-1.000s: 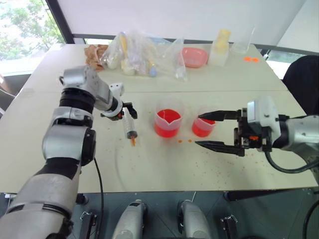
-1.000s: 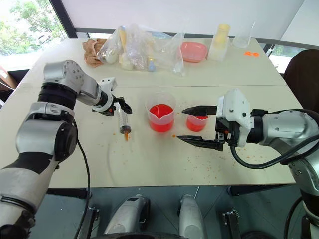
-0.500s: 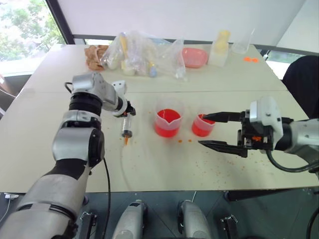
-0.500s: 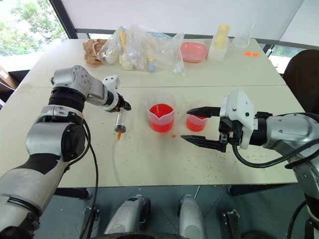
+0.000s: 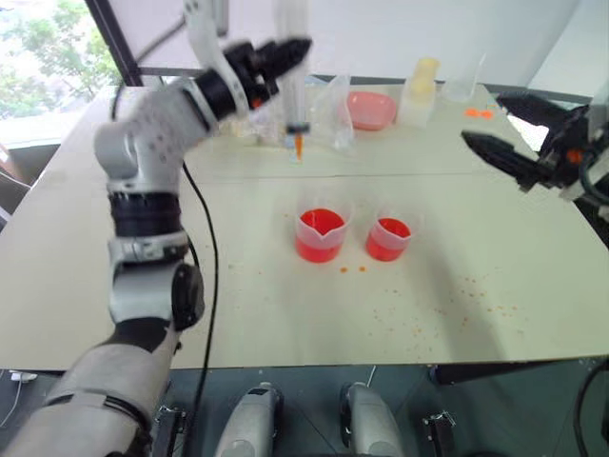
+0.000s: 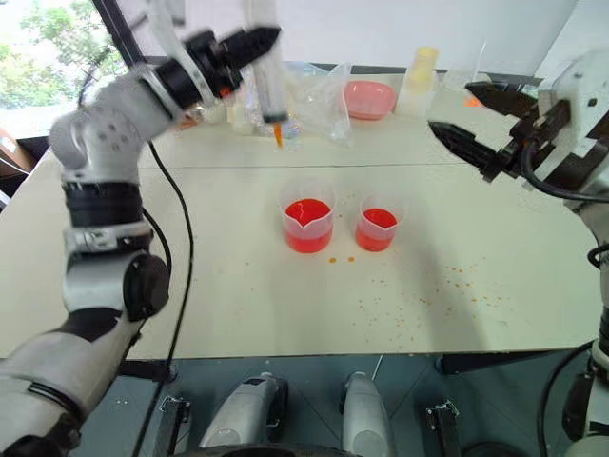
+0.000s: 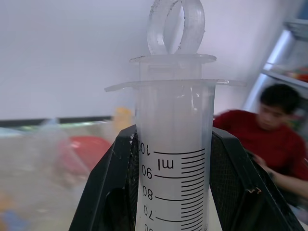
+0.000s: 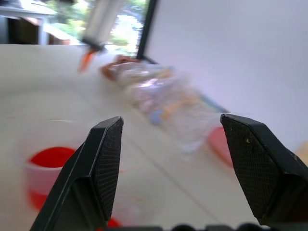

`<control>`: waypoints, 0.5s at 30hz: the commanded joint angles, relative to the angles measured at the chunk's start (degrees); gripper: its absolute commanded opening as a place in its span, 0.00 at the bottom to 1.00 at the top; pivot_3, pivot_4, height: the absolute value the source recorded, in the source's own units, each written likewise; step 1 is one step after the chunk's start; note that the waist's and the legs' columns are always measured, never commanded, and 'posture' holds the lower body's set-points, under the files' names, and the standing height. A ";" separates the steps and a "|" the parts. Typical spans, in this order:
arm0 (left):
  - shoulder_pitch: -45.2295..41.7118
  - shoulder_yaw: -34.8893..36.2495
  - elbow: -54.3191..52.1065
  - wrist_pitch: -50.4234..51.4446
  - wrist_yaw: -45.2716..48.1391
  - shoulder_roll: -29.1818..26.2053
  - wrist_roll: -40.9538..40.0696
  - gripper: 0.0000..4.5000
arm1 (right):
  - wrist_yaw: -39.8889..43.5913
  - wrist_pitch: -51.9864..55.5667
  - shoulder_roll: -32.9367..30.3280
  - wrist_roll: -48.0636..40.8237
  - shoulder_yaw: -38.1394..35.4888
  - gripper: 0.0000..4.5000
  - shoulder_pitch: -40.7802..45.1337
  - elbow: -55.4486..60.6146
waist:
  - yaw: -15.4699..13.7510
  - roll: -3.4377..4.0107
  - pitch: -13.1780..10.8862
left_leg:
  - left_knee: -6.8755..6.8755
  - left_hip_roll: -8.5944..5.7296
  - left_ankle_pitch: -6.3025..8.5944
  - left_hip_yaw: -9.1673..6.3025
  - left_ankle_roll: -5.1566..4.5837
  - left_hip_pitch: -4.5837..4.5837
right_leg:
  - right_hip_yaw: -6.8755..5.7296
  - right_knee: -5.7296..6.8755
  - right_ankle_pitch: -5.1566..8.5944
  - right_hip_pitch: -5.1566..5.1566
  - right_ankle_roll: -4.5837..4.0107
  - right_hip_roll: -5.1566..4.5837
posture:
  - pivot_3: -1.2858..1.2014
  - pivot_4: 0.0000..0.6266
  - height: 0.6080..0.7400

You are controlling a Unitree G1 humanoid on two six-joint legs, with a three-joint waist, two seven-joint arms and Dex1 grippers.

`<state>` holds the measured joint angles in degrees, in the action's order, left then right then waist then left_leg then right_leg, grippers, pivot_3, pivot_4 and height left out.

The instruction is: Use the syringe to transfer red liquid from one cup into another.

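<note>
Left pincer [image 7: 173,192]: pinching the syringe [image 5: 294,67] upright, orange tip down, high over the far tabletop [image 5: 285,305].
Right pincer [image 5: 509,129]: spread, empty, far right.

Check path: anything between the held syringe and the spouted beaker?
Nothing visible. The left pincer holds the syringe upright, tip down, above the far table; open air and bare tabletop separate it from the spouted beaker.

Bright daylight frm window [image 5: 38,57]; left arm motion-blurred, wrist-view bkgd out of focus
</note>
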<state>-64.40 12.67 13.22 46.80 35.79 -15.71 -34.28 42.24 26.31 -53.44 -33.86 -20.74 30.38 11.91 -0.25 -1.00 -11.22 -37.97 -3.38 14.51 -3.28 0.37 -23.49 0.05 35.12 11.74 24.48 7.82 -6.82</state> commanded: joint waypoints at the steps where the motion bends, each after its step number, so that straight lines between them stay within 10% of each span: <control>1: 0.54 -3.78 -5.49 -3.33 5.99 0.10 -1.22 0.32 | -1.88 -4.54 0.69 3.61 0.55 0.75 3.94 -1.05 | -0.05 0.00 -0.02 | 0.00 -0.01 0.00 -0.01 0.00 0.00 | 0.00 0.01 0.00 0.01 0.00 0.01 | 0.52 0.24 1.00; 15: 11.72 -16.99 -5.16 -18.39 17.27 1.30 7.21 0.32 | -2.80 -9.56 9.00 9.40 11.71 0.75 11.92 1.23 | -0.05 0.03 0.00 | -0.03 0.00 0.00 -0.03 -0.03 0.00 | 0.03 0.01 0.00 -0.01 -0.01 0.04 | 0.52 0.24 1.00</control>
<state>-52.17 -4.20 8.48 30.86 52.28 -14.33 -27.68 39.05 18.24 -44.57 -24.89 -8.85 40.56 11.48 -0.30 -0.98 -11.22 -38.00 -3.38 14.51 -3.32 0.34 -23.48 0.07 35.13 11.74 24.46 7.81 -6.78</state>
